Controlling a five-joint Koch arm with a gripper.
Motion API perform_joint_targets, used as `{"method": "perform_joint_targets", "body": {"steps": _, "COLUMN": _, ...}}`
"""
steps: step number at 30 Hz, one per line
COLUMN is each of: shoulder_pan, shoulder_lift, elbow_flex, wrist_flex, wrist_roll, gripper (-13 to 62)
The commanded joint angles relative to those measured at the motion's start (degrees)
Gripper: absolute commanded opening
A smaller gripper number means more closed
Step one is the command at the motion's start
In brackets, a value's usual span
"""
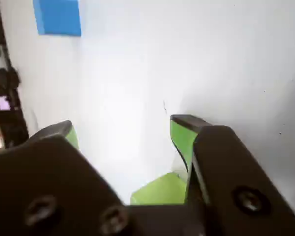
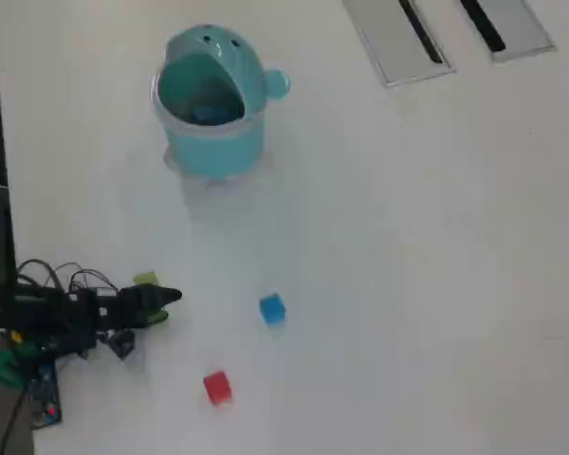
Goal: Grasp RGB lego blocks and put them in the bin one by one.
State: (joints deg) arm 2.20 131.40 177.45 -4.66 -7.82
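Note:
In the overhead view the teal bin stands at the top left, its mouth open. The blue block and the red block lie on the white table, low in the middle. The yellow-green block sits right against the upper side of my gripper, which points right at the lower left. In the wrist view my gripper is open, its green-padded jaws wide apart. A yellow-green patch, apparently that block, lies low between them by the right finger. The blue block shows at the top left.
Two grey slotted panels are set into the table at the top right. The table's left edge runs beside the arm's base and its loose wires. Dark shelving stands past that edge in the wrist view.

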Motion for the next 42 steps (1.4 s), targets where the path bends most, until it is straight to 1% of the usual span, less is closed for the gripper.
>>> {"method": "perform_joint_targets", "body": {"steps": 1, "shoulder_pan": 0.0, "shoulder_lift": 2.7, "elbow_flex": 4.2, "wrist_flex": 3.6, "wrist_roll": 1.3, "gripper": 34.5}}
{"method": "perform_joint_targets", "body": {"steps": 31, "shoulder_pan": -0.1, "shoulder_lift": 2.7, "elbow_flex": 4.2, "wrist_flex": 3.6, "wrist_roll": 0.7, "gripper": 34.4}}
{"method": "perform_joint_targets", "body": {"steps": 34, "shoulder_pan": 1.1, "shoulder_lift": 2.9, "elbow_flex": 4.2, "wrist_flex": 1.1, "wrist_roll": -0.1, "gripper": 33.8}}
{"method": "perform_joint_targets", "body": {"steps": 36, "shoulder_pan": 1.8, "shoulder_lift": 2.9, "elbow_flex": 4.1, "wrist_flex": -2.3, "wrist_roll": -3.3, "gripper": 33.8}}
{"method": "perform_joint_targets", "body": {"steps": 42, "shoulder_pan": 3.3, "shoulder_lift": 3.0, "elbow_flex": 4.1, "wrist_flex": -10.1, "wrist_roll": -3.5, "gripper": 34.1}}
